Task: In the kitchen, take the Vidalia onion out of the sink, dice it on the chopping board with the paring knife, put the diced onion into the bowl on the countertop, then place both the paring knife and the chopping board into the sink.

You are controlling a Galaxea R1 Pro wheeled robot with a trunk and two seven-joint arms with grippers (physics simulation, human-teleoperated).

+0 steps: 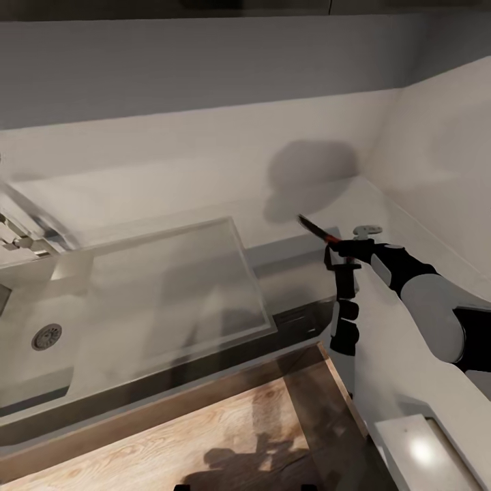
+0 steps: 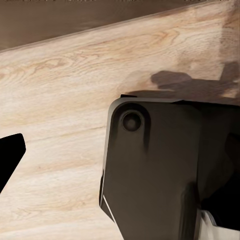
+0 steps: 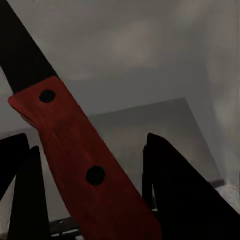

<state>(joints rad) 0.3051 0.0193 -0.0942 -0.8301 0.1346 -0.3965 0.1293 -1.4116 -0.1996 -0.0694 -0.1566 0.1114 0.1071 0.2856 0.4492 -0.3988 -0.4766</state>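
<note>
The rectangular matte grey steel sink (image 1: pixel 102 327) lay set into the pale countertop (image 1: pixel 204 184), its round dark drain (image 1: pixel 46 336) near the basin's left end and its flat drainboard (image 1: pixel 177 273) forming the right part; a bit of chrome tap (image 1: pixel 24 239) showed at the sink's far left corner. To the right of the sink, past the drainboard's edge and raised above the countertop, the right gripper (image 1: pixel 339 249) was clamped on the paring knife (image 1: pixel 315 230), whose dark blade pointed up and away towards the back wall and the soft shadow (image 1: pixel 310 179) cast there. In the right wrist view the knife's handle (image 3: pixel 80 160) appeared reddish with two dark rivets, lying slantwise between the black fingers (image 3: pixel 185 195), with the dark blade (image 3: pixel 22 50) running on beyond them. In front of the sink ran a light wooden plank floor (image 1: pixel 225 436). The left wrist view looked down on that same wooden floor (image 2: pixel 60 125) and on a dark moulded robot part (image 2: pixel 165 170); a black tip (image 2: pixel 10 155) showed at the edge, and whether the left gripper was spread or closed could not be told.
</note>
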